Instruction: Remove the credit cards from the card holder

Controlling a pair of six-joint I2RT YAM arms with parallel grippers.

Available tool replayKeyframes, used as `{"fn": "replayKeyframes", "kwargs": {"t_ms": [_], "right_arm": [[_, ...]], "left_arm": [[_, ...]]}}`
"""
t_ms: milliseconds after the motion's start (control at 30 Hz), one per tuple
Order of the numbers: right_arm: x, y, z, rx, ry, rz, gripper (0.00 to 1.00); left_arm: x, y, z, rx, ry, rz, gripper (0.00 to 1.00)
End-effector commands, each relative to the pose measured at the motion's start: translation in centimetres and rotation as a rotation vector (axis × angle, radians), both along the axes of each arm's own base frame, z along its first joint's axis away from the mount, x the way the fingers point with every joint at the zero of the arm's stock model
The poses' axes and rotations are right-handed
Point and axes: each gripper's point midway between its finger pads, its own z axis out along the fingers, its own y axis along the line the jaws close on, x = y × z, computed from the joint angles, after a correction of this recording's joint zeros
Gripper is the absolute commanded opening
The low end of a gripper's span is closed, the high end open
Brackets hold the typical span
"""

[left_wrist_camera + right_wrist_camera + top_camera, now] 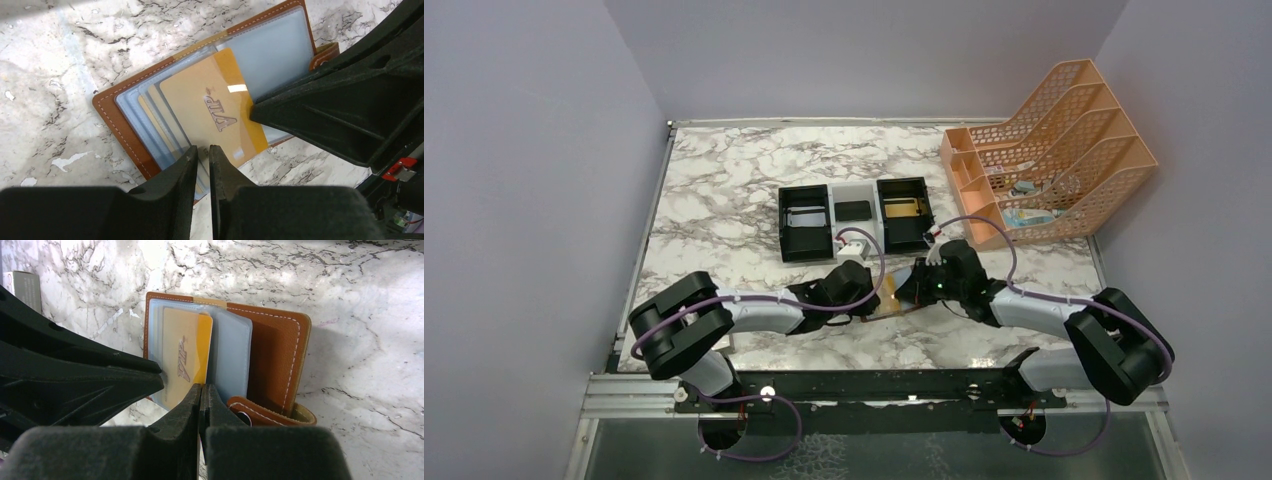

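The brown leather card holder (107, 107) lies open on the marble between both grippers (896, 305). A gold "VIP" credit card (210, 100) sticks partly out of its blue-grey sleeves, its yellow edge bare (204, 340). My left gripper (202, 147) has its jaws a narrow slit apart at the card's near corner. Whether they pinch the card does not show. My right gripper (201, 386) is shut, and its tips rest at the seam between the card's yellow edge and a sleeve. The snap tab (270, 412) curls beside it.
A black-white-black tray (782, 225) stands behind the grippers, with a gold card (902, 208) and a dark card (854, 210) in it. An orange file rack (1049, 150) fills the back right. A small white box (856, 240) sits near the left wrist.
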Motion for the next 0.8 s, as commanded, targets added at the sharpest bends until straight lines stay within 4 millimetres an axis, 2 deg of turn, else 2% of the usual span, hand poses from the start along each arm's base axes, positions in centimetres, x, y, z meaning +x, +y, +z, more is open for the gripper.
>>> {"fn": "replayKeyframes", "kwargs": {"t_ms": [0, 133, 367, 533, 633, 767], "right_arm": [[0.3, -1.3, -0.2, -0.034, -0.014, -0.037, 0.01], [0.5, -1.9, -0.4, -0.03, -0.008, -0.049, 0.01], [0.3, -1.7, 0.2, 0.012, -0.01, -0.014, 0.01], [0.2, -1.5, -0.1, 0.012, 0.0, -0.003, 0.18], [0.4, -1.9, -0.7, -0.011, 0.005, -0.025, 0.27], [0.5, -1.9, -1.3, -0.005, 0.027, -0.038, 0.29]], "left_arm": [[0.2, 1.2, -1.8, 0.092, 0.027, 0.048, 0.17], [0.2, 2.4, -2.3, 0.141, 0.033, 0.08, 0.15], [0.1, 1.8, -2.6, 0.147, 0.036, 0.041, 0.13], [-0.1, 1.3, -3.2, 0.161, 0.05, 0.011, 0.08], [0.0, 2.0, -3.6, 0.21, 0.057, 0.028, 0.06], [0.0, 2.7, -4.1, 0.258, 0.064, 0.04, 0.04]]}}
